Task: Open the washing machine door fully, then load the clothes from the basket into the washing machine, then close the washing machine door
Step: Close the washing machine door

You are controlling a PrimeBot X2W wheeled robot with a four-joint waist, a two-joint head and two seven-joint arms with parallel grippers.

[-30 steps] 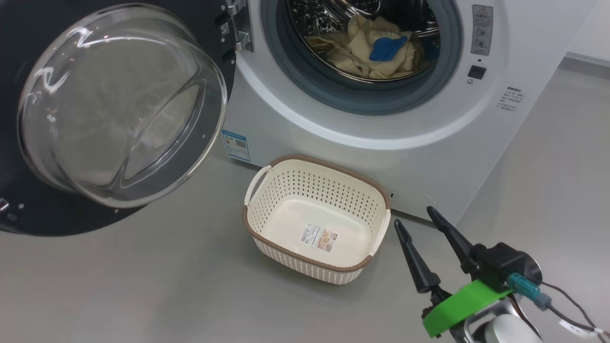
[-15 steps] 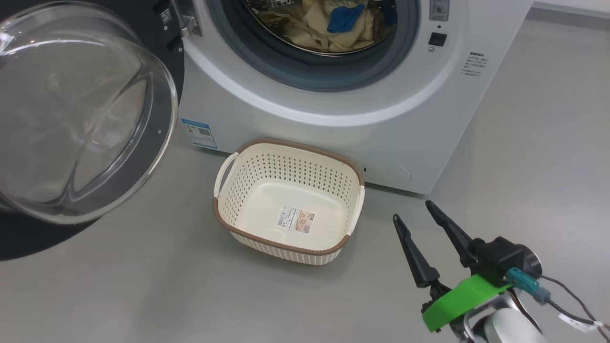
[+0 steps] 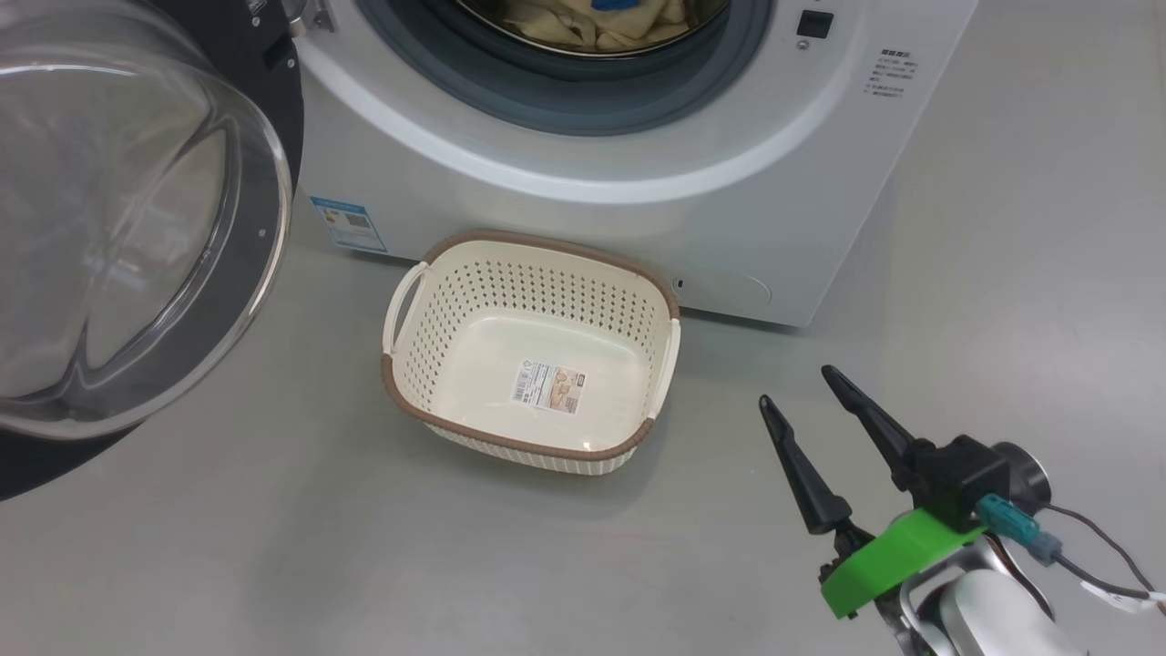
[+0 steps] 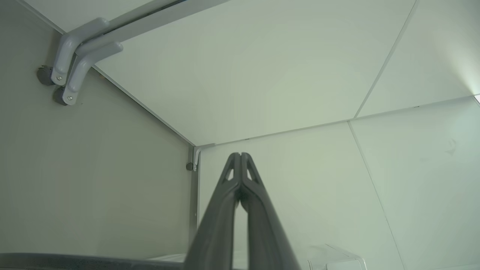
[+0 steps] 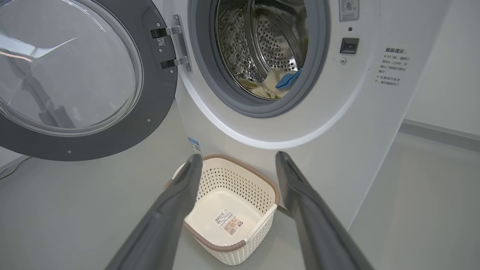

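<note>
Yellow clothes lie in the washing machine and the basket is empty. Best push the door shut by its black rim with the left gripper, jaws closed. The left gripper has its jaws pressed together.

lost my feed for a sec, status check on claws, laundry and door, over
Left claw shut, empty. Right claw open, empty, right of the basket. Clothes in the drum, basket bare, door wide open. Nothing seen in the door's path.

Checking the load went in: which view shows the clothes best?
Right wrist view: the clothes sit in the drum, clearly visible. Head view crops them at its top edge; left wrist view faces pale panels.
</note>
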